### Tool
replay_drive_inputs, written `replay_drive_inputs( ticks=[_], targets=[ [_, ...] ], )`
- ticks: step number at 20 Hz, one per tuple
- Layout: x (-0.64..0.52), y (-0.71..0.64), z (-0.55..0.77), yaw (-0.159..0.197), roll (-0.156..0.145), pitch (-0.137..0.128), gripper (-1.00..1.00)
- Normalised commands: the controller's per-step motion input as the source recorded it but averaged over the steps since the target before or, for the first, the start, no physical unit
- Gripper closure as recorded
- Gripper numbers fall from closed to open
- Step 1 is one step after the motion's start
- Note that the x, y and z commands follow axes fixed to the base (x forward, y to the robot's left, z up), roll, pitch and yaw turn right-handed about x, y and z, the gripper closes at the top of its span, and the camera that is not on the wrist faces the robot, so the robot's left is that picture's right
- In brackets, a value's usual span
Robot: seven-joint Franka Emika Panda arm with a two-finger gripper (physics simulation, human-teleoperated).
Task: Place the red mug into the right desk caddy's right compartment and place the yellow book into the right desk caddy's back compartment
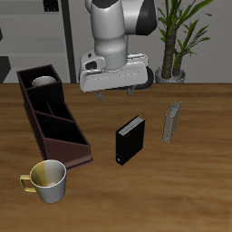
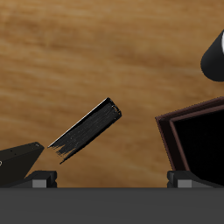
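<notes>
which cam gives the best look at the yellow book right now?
Exterior view. The yellow book shows whole there, standing upright on the table, apart from the black book. The wrist view shows only part of it, cut off at the left edge: a black book, a corner of the caddy, part of the mug and bare tabletop are also in frame.

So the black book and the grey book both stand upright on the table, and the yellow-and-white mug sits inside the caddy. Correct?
Not quite. The yellow-and-white mug stands on the table just outside the caddy, near its front end, as the exterior view shows. The black book and grey book do stand upright.
</notes>
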Motion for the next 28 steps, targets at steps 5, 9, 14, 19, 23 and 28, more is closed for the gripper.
replay_drive_inputs(
  ticks=[5, 9, 14, 19, 23, 28],
  targets=[
    [0.12, 0.15, -0.1, -0.042, 0.021, 0.006, -1.0],
    [0.13, 0.2, -0.03, -0.022, 0.038, 0.003, -1.0],
    [0.07, 0.38, -0.22, -0.019, 0.039, 0.025, -1.0],
    [-0.07, 0.4, -0.14, -0.02, 0.025, 0.006, -1.0],
    [0.01, 0.18, 0.02, -0.036, -0.011, -0.025, -1.0],
    [-0.17, 0.27, -0.06, -0.02, 0.036, 0.005, -1.0]
  ],
)
